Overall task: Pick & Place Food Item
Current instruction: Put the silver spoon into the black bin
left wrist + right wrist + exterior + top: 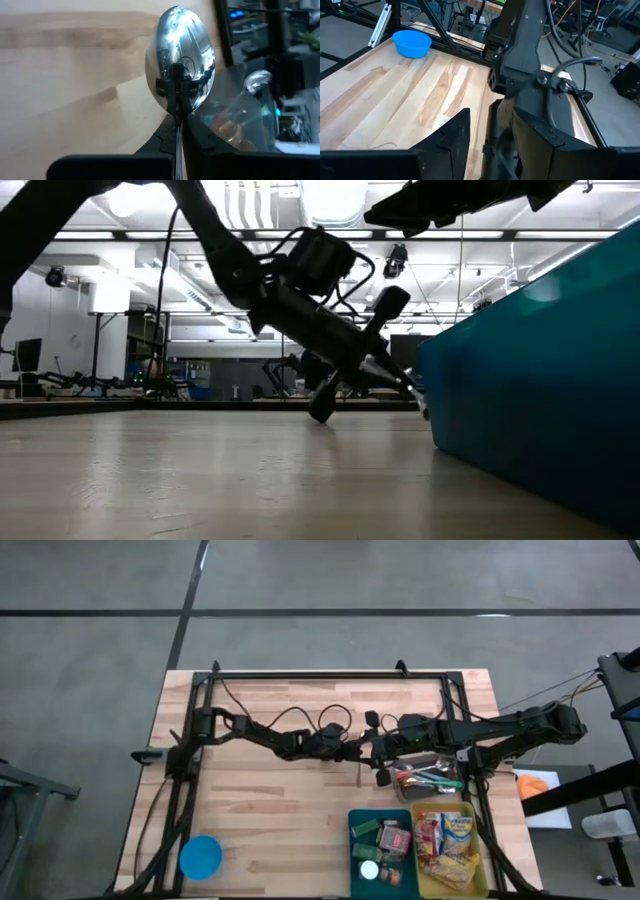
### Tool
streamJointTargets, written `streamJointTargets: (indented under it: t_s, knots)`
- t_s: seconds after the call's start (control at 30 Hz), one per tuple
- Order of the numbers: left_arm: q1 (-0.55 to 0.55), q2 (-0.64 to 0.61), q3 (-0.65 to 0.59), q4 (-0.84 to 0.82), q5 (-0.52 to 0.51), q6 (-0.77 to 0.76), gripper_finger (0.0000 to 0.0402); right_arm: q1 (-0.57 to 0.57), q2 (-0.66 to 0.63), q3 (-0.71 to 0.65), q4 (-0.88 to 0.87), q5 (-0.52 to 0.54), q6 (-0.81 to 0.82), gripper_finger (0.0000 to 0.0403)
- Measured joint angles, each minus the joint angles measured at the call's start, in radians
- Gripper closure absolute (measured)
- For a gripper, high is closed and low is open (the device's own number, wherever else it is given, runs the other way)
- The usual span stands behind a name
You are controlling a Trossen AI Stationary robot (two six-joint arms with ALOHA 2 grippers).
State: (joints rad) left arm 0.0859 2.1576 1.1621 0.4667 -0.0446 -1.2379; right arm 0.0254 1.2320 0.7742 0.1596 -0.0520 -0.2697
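My left gripper [354, 753] reaches to the table's middle and is shut on a shiny metal spoon [180, 55], whose bowl sticks out past the fingertips. Food packets lie in a teal bin [356, 840] and a yellow bin [484, 858] at the near right; no gripper touches them. Beside the left gripper, a clear tub [425, 762] holds several utensils. My right gripper [495, 145] hovers above the left one, open, with nothing between its fingers. My left gripper pinches the spoon's neck [179, 102], just behind the bowl, between its two fingers [200, 132]. The handle runs back between them, edge-on to the wrist camera. The fingers lie along the spoon and slant down toward the table's right. The spoon is clear of the table.
A blue bowl [200, 857] stands at the near left corner. A black frame [330, 673] runs along the table's far edge and sides. The teal bin's wall [540, 410] fills the right of the low view. Bare wood lies between the bowl and the bins.
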Motion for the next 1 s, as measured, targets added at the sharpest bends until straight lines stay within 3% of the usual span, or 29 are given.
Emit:
streamJointTargets:
  t_s: [0.27,0.67,1.0]
  knots:
    - [0.001,-0.001,0.083,-0.264,0.009,-0.092,0.0398,0.000,0.001,0.000,0.001,0.000,0.000,0.0262]
    - [0.001,-0.001,0.082,-0.291,0.011,-0.096,0.0393,0.000,0.001,0.000,0.001,0.000,0.000,0.0262]
    - [0.001,0.000,0.081,-0.294,0.008,-0.095,0.0300,0.000,0.001,0.000,0.002,0.000,0.000,0.0262]
